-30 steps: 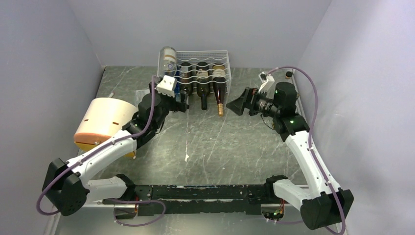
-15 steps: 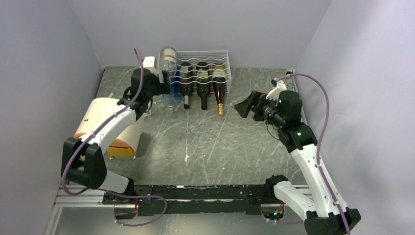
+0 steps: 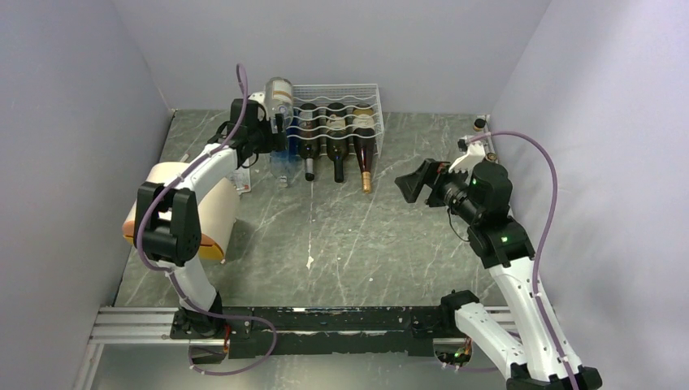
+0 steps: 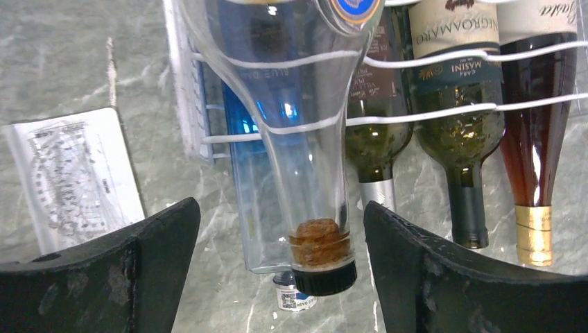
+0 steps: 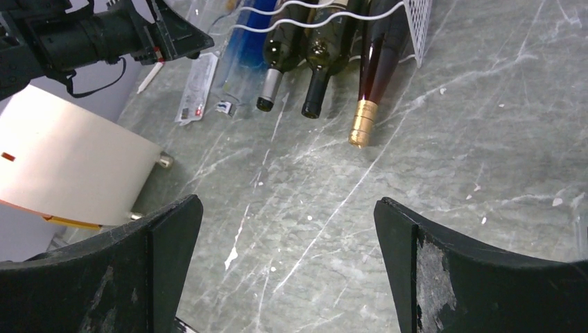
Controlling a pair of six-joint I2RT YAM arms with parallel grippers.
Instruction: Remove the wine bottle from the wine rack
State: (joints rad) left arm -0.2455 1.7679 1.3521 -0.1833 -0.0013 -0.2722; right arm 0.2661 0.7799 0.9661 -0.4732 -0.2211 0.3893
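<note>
drum: big cream drum (image 3: 175, 203) lying on its side at the far left of the greenish marbled surface (image 3: 341, 244), right by the left arm

leaflet: white printed sheet (image 4: 73, 177) flat on the surface, just left of the rack

left hand: the left hand (image 4: 279, 208) is up at the rack's left end with its fingers (image 4: 139, 257) spread wide. The clear bottle's neck sits in the gap and neither finger touches it, so it's grasping nothing.

clear bottle: clear bottle (image 4: 305, 139) on an upper tier at the left end of the rack, neck sticking out toward the camera, with a brown cork and dark cap at the tip. It's on the wires, not off yet.

blue bottle: a blue-tinted one (image 4: 243, 159) lies underneath it, down low, mouth on the surface

rack: white wire rack (image 3: 337, 101) against the back wall, wavy shelves

other bottles: on the bottom row to the right, one with a silver neck (image 4: 374, 139), one with a black cap (image 4: 461, 139) and a reddish one with gold foil (image 4: 534, 139), all necks out

right hand: the right hand (image 5: 288, 205) is well off to the right over bare surface, released, nothing between its fingers, pointing toward the bottles
</note>
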